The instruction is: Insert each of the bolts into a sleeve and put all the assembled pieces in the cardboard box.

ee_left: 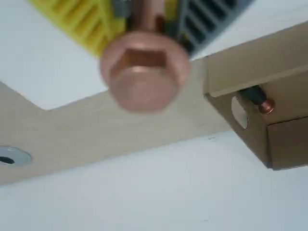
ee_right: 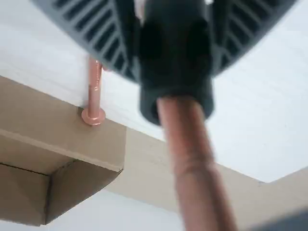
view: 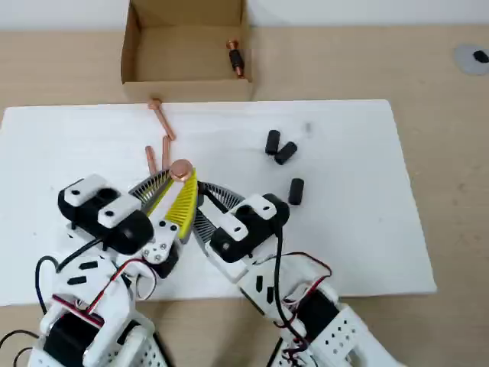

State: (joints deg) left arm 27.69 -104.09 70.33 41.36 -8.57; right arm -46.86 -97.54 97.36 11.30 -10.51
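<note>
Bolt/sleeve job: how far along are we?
Done: one sleeved copper bolt lies in the brown cardboard box. In hand: the left end effector holds a copper hex-head bolt, its shaft inside the black cylindrical sleeve gripped by the right end effector. To do: three loose copper bolts and three loose black sleeves on the white mat, plus boxing everything.

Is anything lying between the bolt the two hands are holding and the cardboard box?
Yes. Three loose bolts lie on the white sheet between the held bolt and the cardboard box, whose front wall also faces it.
</note>
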